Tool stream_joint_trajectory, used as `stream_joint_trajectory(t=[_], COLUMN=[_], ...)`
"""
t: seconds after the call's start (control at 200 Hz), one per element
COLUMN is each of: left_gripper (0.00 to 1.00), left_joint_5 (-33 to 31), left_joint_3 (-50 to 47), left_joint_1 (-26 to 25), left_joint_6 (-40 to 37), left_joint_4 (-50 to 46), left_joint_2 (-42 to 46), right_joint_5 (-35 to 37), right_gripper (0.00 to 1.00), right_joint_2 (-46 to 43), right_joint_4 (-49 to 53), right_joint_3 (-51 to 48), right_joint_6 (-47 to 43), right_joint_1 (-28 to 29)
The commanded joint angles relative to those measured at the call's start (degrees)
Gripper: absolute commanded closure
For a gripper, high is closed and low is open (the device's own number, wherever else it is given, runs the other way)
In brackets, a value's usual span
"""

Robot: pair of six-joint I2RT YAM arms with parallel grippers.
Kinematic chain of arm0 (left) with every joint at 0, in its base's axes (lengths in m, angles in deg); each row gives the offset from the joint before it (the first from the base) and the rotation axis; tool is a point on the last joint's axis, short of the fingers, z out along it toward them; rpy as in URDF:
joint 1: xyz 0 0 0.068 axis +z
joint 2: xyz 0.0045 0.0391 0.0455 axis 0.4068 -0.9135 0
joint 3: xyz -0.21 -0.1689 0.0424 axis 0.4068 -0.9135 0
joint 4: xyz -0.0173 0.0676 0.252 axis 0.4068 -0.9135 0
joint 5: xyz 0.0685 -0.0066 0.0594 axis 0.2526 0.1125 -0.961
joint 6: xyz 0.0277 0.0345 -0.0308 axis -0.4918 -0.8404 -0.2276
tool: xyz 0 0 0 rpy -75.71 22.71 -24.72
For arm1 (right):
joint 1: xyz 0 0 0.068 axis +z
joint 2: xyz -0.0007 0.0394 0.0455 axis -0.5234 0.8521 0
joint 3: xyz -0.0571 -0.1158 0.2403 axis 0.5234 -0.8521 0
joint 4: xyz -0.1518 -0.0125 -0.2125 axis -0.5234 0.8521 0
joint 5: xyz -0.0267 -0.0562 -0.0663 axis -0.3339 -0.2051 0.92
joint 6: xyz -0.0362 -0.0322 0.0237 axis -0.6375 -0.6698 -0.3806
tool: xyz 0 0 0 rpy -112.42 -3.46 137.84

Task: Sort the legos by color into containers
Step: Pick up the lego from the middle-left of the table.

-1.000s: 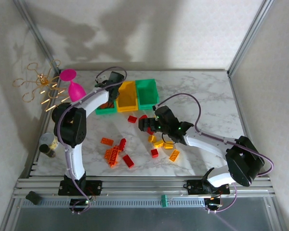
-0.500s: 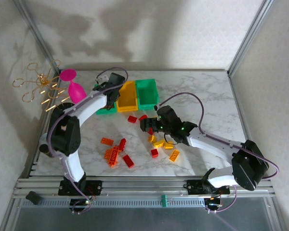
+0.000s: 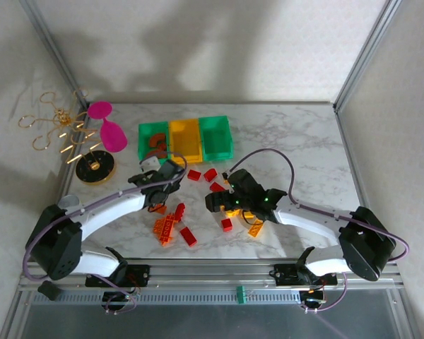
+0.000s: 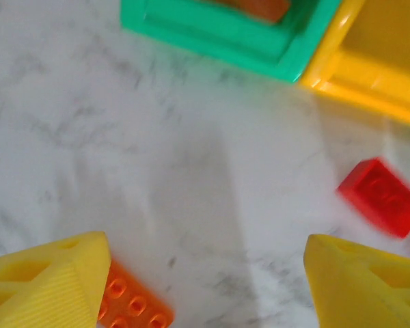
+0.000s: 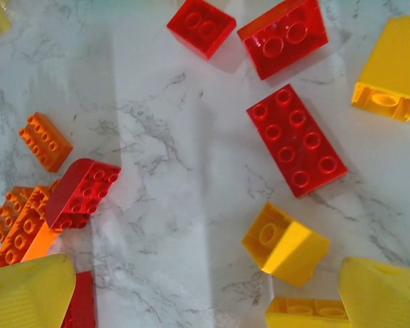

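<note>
The marble surface (image 3: 297, 141) carries a row of three containers at its far side. They are the left green bin (image 3: 153, 141), which already holds some orange pieces, the yellow bin (image 3: 185, 139) and the right green bin (image 3: 216, 136). The legos (image 3: 166, 226) lie loose on the near side of them, between the two arms.

The left claw (image 3: 164, 192) hangs just in front of the left green bin, released and empty. In its wrist view the fingers stand wide apart with bare marble between them. The right claw (image 3: 214, 203) hovers over the scattered bricks, also released and holding nothing.

For the left claw, we think the orange brick (image 4: 133, 304) matters most. It does not lie between the fingers but beside the finger at the left of the wrist view, partly under it, with its long axis slanted. The claw probably has to shift to that side and turn before it closes. For the right claw, the yellow brick (image 5: 285, 244) lies closer to the finger at the right than to the middle. The left arm is nearer to the orange pieces and the right arm is nearer to the yellow ones.

Half a second ago the left claw was over the left green bin and the yellow bin. Now it has come to the near side of them. The right claw has also moved a little nearer. The loose bricks seem unmoved.
</note>
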Motion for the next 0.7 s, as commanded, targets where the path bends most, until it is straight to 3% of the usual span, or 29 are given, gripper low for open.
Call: stream_joint_trajectory(t=[0.0,0.26,0.696], left_gripper=[0.23,0.19,0.17], left_joint_5=[1.05,3.68,4.99], left_joint_3=[-4.66,-12.79,-12.13], left_joint_1=[-1.64,-2.78,-2.75], left_joint_6=[7.65,13.53,13.63], left_joint_4=[-2.85,-0.02,6.83], left_joint_2=[3.27,6.67,-1.49], right_joint_5=[-0.94,0.33,2.45], right_gripper=[0.01,0.01,0.01], right_joint_2=[-1.1,-0.45,0.26], right_joint_4=[-2.06,-2.48,-1.4], right_joint_3=[-1.95,-2.36,-1.46], right_joint_6=[1.27,1.62,1.0], right_joint_1=[0.76,0.85,0.85])
